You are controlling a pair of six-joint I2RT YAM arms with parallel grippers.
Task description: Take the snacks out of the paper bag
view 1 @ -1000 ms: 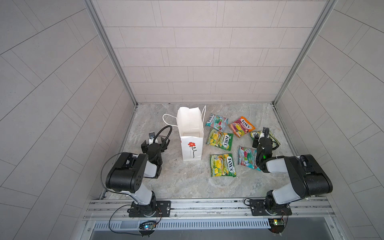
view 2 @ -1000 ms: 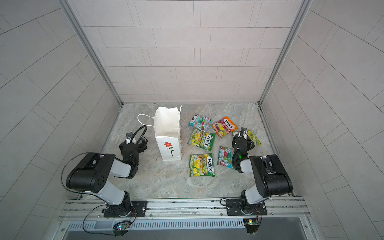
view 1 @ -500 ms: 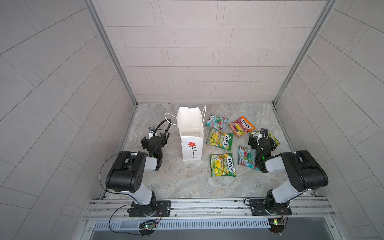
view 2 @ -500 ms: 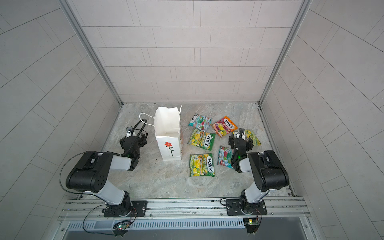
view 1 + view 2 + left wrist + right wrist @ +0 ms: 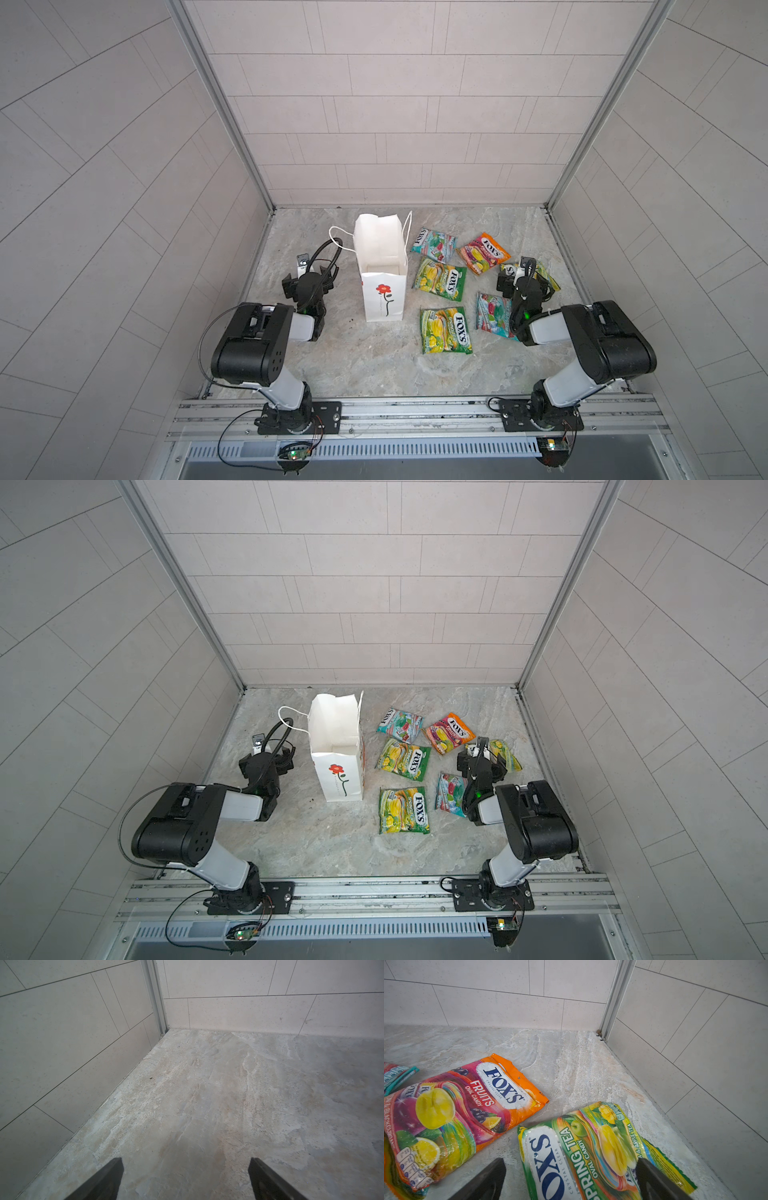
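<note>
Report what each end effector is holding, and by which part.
Nothing is held. The left end effector stands open over bare floor; the right end effector stands open over the Spring Tea pouch lying on the floor.

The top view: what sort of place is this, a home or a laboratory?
Probably a laboratory robot cell, not a home: tile-look wall panels join at bare metal corner posts, and the left arm and right arm stand bolted on a metal rail along the open front.
</note>
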